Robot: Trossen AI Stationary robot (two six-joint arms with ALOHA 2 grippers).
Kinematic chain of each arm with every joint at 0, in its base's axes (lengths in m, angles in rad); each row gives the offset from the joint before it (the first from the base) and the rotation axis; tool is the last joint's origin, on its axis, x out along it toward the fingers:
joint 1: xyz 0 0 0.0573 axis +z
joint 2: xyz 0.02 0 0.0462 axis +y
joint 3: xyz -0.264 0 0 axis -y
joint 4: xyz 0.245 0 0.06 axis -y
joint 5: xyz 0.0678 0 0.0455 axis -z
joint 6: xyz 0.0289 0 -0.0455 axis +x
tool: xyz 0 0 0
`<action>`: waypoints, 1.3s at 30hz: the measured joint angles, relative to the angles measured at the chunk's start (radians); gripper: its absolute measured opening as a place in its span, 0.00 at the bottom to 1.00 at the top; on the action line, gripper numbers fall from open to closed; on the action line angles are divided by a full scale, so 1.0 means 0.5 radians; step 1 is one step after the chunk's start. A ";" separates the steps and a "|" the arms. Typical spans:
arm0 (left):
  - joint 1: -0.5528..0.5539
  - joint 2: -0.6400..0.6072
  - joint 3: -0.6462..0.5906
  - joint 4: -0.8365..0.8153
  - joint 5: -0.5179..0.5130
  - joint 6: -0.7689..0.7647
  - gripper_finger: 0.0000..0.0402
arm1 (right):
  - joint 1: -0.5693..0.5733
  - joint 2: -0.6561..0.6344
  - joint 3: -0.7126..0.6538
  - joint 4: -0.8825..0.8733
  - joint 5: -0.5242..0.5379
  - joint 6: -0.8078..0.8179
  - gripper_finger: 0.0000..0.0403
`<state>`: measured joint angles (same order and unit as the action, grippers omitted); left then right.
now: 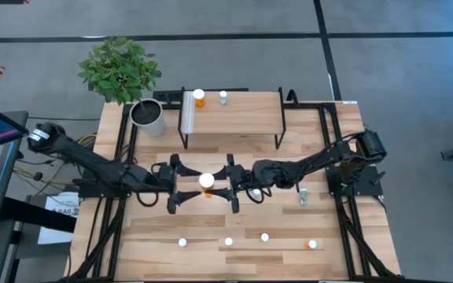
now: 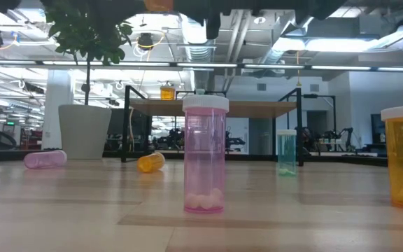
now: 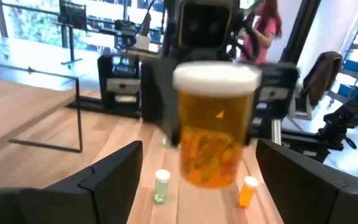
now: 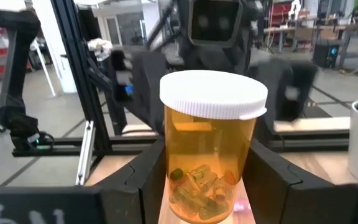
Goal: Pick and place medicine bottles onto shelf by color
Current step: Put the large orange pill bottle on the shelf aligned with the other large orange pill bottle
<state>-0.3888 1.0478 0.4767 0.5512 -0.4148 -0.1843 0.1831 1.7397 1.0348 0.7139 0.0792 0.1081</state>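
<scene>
My right gripper is shut on a large orange medicine bottle with a white cap, held above the middle of the table. My left gripper faces it from the table's left, wide open and empty; its fingers stand short of the bottle. The shelf stands at the far side with a large orange bottle and a teal one upright on its top. Several more bottles stand or lie on the table. My right gripper pinches the large orange bottle's body below the cap between its two fingers, one on each side. The fingers come level from the table's right. The bottle is upright and lifted clear of the table.
A potted plant stands at the shelf's left. Small bottles stand along the near edge, a pink one among them. A teal bottle stands under the right arm. A pink bottle and an orange one lie on their sides.
</scene>
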 joint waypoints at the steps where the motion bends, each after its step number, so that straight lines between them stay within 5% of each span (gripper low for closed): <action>1: -0.023 -0.019 0.000 -0.002 -0.029 0.013 0.75 | -0.002 0.000 0.000 -0.024 0.000 0.001 0.49; 18: -0.079 0.050 -0.002 0.114 -0.097 0.081 0.76 | 0.014 -0.001 0.000 -0.162 0.000 0.014 0.49; 30: 0.056 0.083 -0.002 0.202 -0.064 0.034 0.92 | 0.013 -0.001 -0.001 -0.167 0.000 0.008 0.49; 39: 0.074 0.204 0.004 0.364 -0.021 0.038 0.93 | 0.012 -0.001 -0.002 -0.174 0.000 0.016 0.49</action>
<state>-0.3515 1.1496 0.4785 0.7330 -0.4251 -0.1654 0.1893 1.7393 1.0340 0.6270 0.0792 0.1159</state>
